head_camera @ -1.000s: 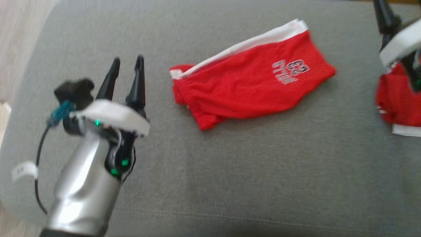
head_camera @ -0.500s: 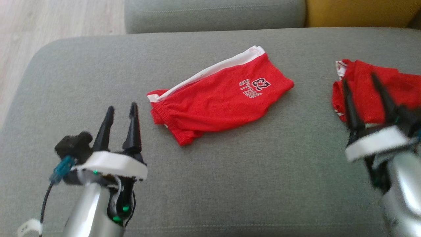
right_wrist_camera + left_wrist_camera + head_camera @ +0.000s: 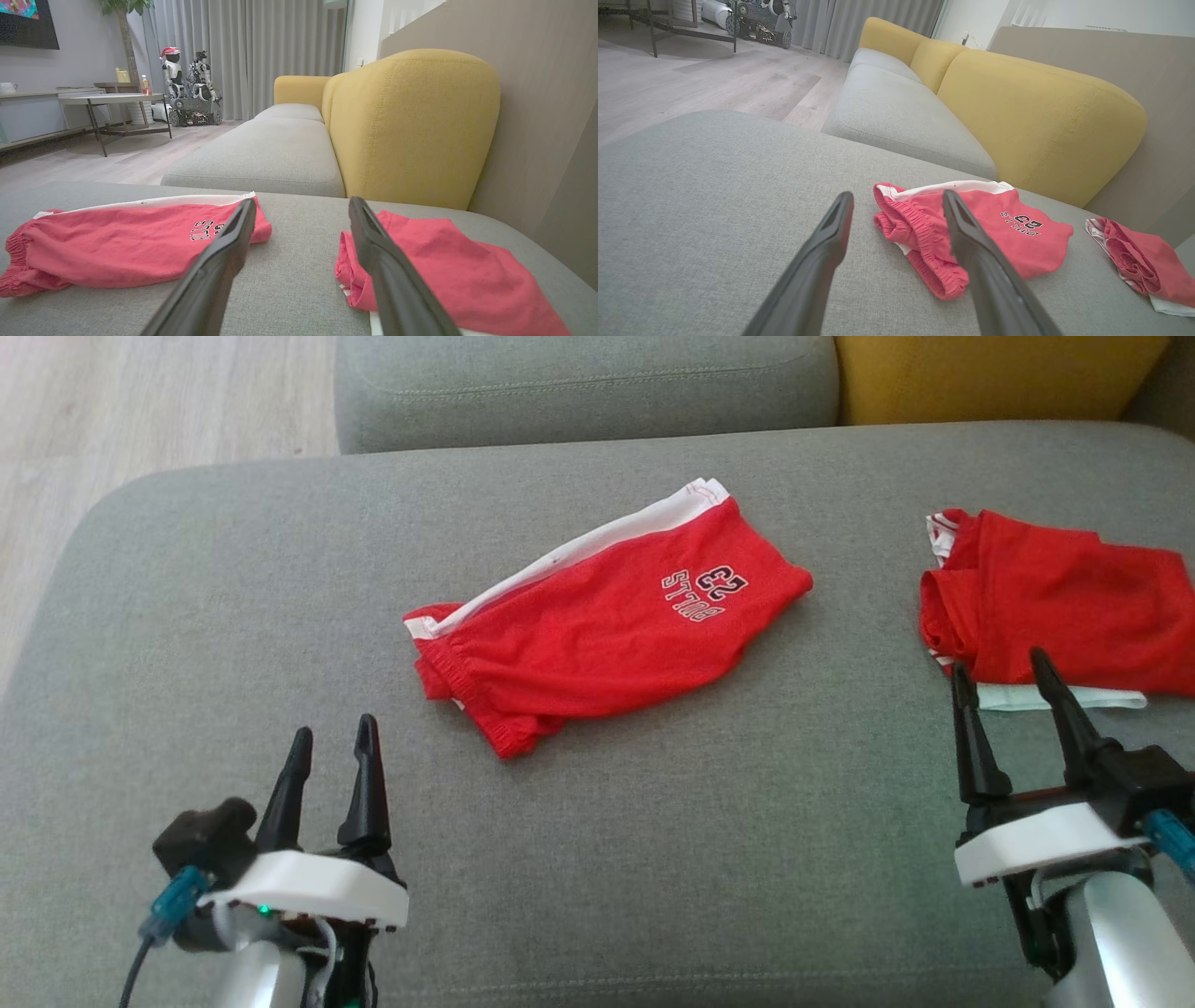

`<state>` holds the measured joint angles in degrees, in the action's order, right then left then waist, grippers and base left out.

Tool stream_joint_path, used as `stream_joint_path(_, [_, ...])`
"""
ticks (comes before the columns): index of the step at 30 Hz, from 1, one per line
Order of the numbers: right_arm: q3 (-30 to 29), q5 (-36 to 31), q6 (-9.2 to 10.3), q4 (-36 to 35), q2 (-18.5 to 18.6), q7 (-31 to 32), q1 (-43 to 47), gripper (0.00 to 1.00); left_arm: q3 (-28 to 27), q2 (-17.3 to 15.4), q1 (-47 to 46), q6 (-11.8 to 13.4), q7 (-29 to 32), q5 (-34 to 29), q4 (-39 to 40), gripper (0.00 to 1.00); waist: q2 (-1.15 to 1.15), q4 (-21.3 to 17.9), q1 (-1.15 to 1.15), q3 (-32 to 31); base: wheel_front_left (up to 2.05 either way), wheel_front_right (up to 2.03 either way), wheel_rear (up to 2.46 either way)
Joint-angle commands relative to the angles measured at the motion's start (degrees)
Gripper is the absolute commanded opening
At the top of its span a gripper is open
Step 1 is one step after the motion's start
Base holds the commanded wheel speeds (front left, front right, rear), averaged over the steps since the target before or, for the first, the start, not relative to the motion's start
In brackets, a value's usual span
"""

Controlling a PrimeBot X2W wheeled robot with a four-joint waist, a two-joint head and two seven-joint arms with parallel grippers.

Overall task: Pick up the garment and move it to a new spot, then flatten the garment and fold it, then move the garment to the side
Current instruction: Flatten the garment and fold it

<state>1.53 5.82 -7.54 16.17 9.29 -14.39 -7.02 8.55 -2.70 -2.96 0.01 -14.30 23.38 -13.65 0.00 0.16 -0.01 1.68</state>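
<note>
Red shorts [image 3: 607,625] lie mid-way along the grey cushion [image 3: 653,859], ahead of left gripper [image 3: 334,726] and right gripper [image 3: 999,662] (both spread wide, empty). Pinching a single layer could bunch them, and the neighbouring red garment [image 3: 1064,607] risks a mistaken grasp.

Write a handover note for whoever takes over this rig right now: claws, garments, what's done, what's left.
Left claw: open, empty, over the grey cushion, pointing at the waistband end of the red shorts, not touching.
Right claw: open, empty, at the near edge of the second red garment.
Red shorts: mid-cushion, lying doubled over, white stripe along the far edge, waistband rumpled.
Second red garment: at the cushion's right, folded, a white layer showing beneath.
Done: the right-hand garment looks folded and set aside.
Left: probably grasp the shorts, flatten, fold, move them aside.
</note>
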Motion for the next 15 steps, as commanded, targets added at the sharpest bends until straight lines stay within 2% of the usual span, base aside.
stream_joint_path(1, [0.9, -0.7, 0.05, -2.1, 0.0, -0.6, -1.0, 1.0, -1.4, -0.2, -2.2, 0.1, -0.7, 0.2, 2.0, 1.0, 0.0, 0.2, 0.01, 0.1, 0.0, 0.0, 0.0])
stream_joint_path(7, [1.7, 1.2, 0.05, -1.4, -0.4, 0.2, -1.8, 1.0, 0.2, -0.2, -3.5, 0.5, -0.7, 0.5, 2.2, 1.0, 0.0, 1.7, 0.01, 1.6, 0.0, 0.0, 0.0])
stream_joint_path(11, [2.8, 11.6, 0.05, -0.3, -2.3, 5.1, -3.9, 1.0, 1.3, -0.2, -4.2, 0.9, -0.7, 1.0, 2.3, 1.0, 0.0, 3.2, 0.01, 3.6, 0.0, 0.0, 0.0])
stream_joint_path(12, [2.8, 11.6, 0.05, -0.3, -2.3, 5.1, -3.9, 1.0, 1.3, -0.2, -4.2, 0.9, -0.7, 1.0, 2.3, 1.0, 0.0, 3.2, 0.01, 3.6, 0.0, 0.0, 0.0])
stream_joint_path(13, [3.0, 17.5, 0.05, 0.3, -3.0, 8.7, -5.6, 1.0, 1.8, -0.2, -4.7, 1.0, -0.7, 1.2, 2.3, 1.0, 0.0, 4.2, 0.01, 4.8, 0.0, 0.0, 0.0])
stream_joint_path(14, [2.9, 20.4, 0.05, 0.8, -3.2, 10.8, -6.5, 1.0, 2.0, -0.2, -5.0, 1.2, -0.7, 1.2, 2.4, 1.0, 0.0, 4.7, 0.01, 5.4, 0.0, 0.0, 0.0])
stream_joint_path(15, [2.9, 20.4, 0.05, 0.8, -3.2, 10.8, -6.5, 1.0, 2.0, -0.2, -5.0, 1.2, -0.7, 1.2, 2.4, 1.0, 0.0, 4.7, 0.01, 5.4, 0.0, 0.0, 0.0])
